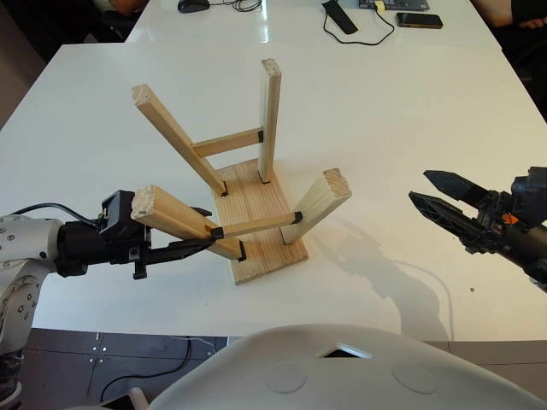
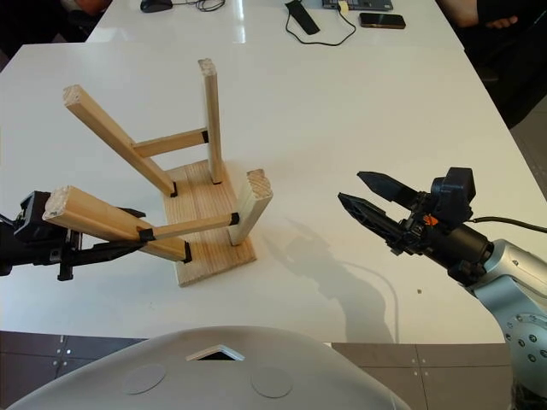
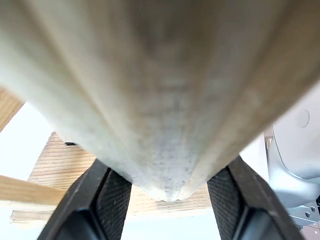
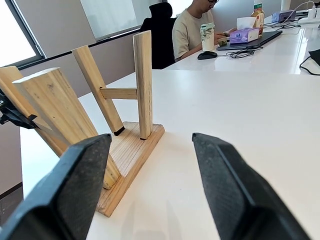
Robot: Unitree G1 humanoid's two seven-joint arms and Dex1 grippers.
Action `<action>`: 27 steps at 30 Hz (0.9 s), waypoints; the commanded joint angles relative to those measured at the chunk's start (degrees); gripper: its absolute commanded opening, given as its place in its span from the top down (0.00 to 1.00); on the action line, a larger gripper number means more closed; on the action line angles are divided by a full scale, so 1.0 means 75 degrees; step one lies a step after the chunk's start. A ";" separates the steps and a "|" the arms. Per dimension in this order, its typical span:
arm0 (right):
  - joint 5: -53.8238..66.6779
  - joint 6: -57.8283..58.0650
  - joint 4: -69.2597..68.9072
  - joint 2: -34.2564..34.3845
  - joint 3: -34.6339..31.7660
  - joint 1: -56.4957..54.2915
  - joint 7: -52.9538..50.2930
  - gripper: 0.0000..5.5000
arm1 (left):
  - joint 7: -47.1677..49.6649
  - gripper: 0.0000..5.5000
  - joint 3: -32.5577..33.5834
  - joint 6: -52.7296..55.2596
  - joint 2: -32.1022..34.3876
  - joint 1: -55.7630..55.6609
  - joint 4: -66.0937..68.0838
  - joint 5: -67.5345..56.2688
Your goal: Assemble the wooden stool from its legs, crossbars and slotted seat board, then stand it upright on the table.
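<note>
A wooden stool lies upside down near the middle of a white table (image 1: 385, 111). Its slotted seat board (image 1: 256, 205) is flat on the surface and four legs point up, joined in pairs by crossbars (image 1: 226, 143). The left gripper (image 1: 203, 229) comes in from the left side, its fingers clamped on the near-left leg (image 1: 175, 218), which slants outward. The right gripper (image 2: 350, 186) hovers over the table, well apart to the stool's right, its fingers spread with nothing between them.
</note>
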 commanded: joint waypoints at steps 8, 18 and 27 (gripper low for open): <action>-0.0233 -0.0093 -0.0100 -0.0117 0.0157 -0.0089 -0.0011 0.46 | 0.0387 0.63 -0.0751 -0.0261 0.0163 -0.0059 0.0328 0.0767; -0.0279 -0.0062 -0.0072 -0.0201 0.0310 -0.0251 0.0017 0.46 | 0.0472 0.63 -0.1227 -0.1385 -0.0057 -0.0894 0.1102 0.1246; 0.0071 0.0040 -0.0234 -0.0235 0.0550 -0.0977 -0.0411 0.46 | 0.1646 0.63 -0.2463 -0.0335 -0.0516 -0.2851 0.0924 0.1210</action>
